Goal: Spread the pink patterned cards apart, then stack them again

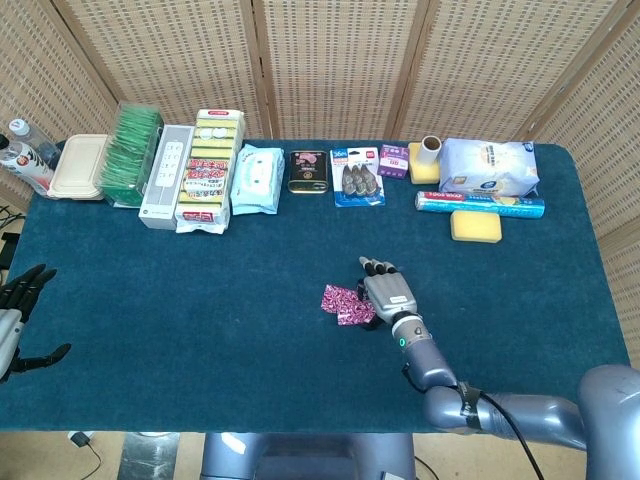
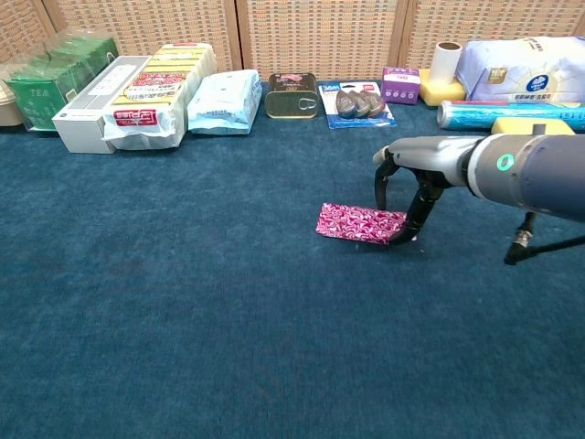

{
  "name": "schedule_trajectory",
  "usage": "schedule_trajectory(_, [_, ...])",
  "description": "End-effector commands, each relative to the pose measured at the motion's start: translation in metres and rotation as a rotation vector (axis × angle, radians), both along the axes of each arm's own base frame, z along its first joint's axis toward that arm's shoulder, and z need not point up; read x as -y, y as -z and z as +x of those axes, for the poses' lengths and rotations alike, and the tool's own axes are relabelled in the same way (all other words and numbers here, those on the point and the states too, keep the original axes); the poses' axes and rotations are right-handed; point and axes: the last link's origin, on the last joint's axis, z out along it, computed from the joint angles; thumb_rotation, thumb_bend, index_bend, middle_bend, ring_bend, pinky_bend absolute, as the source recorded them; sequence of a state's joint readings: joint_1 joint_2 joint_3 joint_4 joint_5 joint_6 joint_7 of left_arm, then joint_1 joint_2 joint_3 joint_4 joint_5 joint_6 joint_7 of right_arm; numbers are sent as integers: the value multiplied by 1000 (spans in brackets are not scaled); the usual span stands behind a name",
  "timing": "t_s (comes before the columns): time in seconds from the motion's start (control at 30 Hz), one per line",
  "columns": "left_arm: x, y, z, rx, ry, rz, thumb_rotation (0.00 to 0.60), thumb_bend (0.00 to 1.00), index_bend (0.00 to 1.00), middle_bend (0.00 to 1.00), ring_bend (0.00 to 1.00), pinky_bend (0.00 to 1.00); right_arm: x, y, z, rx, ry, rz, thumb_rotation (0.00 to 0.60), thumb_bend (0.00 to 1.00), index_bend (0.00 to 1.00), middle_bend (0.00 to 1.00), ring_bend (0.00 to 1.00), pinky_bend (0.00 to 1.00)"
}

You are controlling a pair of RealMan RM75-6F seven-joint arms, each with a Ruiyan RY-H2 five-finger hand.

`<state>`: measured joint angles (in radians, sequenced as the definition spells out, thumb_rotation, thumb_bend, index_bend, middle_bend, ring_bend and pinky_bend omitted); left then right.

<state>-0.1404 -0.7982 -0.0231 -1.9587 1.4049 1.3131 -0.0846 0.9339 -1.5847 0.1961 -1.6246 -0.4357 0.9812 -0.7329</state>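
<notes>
Near the counter's middle: I am watching my right robot hand (image 2: 422, 169) reaching over the pink patterned cards (image 2: 359, 223).
Right robot hand: it is arching over the cards' right end, thumb and fingers (image 2: 381, 183) pointing down, a lower tip touching the cards' edge; it is holding one of them.
Cards: one is lying on the blue counter (image 2: 183, 302), the other is held over it by the right robot hand, overlapping into one short strip, below the tin (image 2: 292, 95).
Left robot hand (image 1: 18, 312): it is idling at the far left edge with fingers spread, holding nothing, well apart from the cards.
Writing: I am reading "TEA" on the green box (image 2: 53, 66); other labels are showing too small to read.
Hidden: the head view is showing the right robot hand's back covering the cards' right part (image 1: 345, 303); the chest view is cutting off the forearm.
</notes>
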Motion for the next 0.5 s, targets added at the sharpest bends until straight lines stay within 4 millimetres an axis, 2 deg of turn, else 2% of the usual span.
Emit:
schedule_trajectory(0.03, [1,-3,-1,5,3,2,600,197,0,0,0,69,6,7,13,-12,52,-41,566,248,437,0,0,49])
schedule_trajectory(0.5, [3,-6,-3,20,10,-5,600,196,0,0,0,69,1,21,29,-65,121,-90,563,248,411,0,0,43])
